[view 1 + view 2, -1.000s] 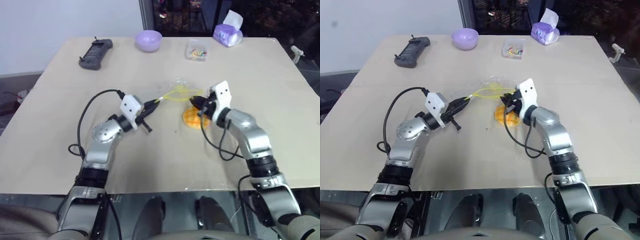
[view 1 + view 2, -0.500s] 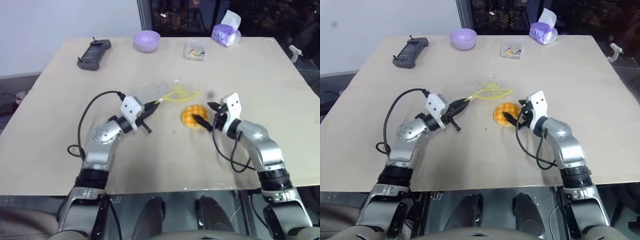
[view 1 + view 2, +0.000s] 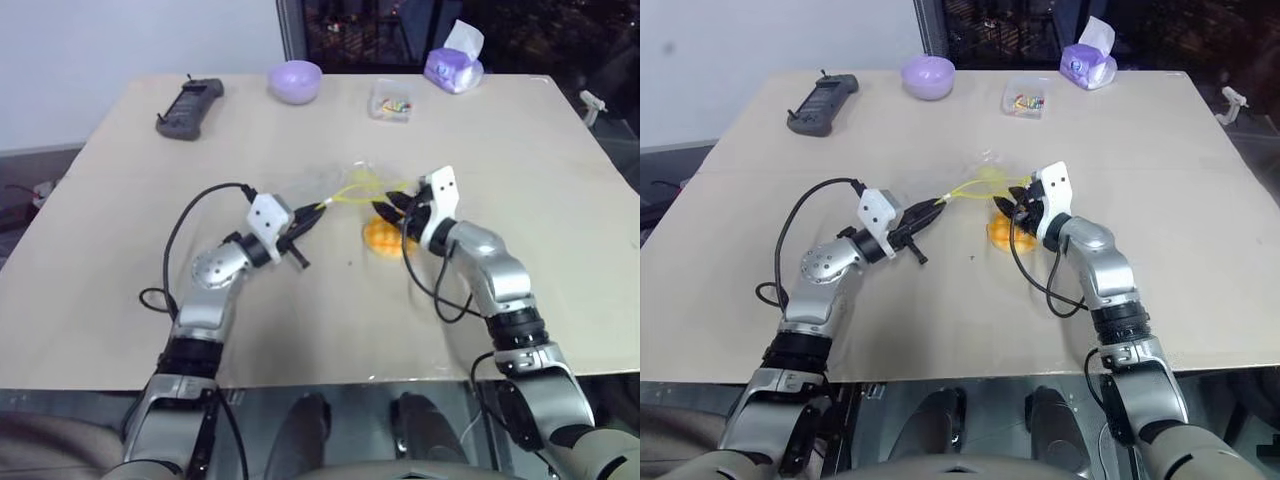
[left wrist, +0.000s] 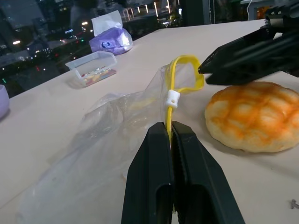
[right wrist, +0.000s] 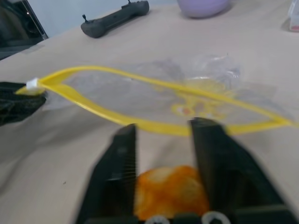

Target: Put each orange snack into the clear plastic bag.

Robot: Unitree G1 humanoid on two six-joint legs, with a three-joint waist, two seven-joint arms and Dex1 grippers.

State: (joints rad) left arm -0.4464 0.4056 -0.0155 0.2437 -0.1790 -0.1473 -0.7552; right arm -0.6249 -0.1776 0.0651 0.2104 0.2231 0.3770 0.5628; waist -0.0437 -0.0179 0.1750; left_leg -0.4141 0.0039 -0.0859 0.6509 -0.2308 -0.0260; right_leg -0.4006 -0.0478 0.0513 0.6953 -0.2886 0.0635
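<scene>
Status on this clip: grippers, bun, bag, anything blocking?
Left gripper shut on clear bag's yellow seal strip. Right gripper open, above orange bun, at bag mouth. Bun on table, outside bag. Nothing blocking.

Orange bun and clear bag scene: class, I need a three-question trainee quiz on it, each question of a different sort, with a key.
1. True or false: the orange bun is already inside the clear plastic bag.
2. Which gripper pinches the bag's yellow seal strip? A) left gripper B) right gripper C) neither
3. Fill in: in the right wrist view, the right gripper's fingers stand apart, with the ____ seen between them.

Key: 1. False; it lies on the table beside the bag's mouth. 2. A. 3. Bun.
</scene>
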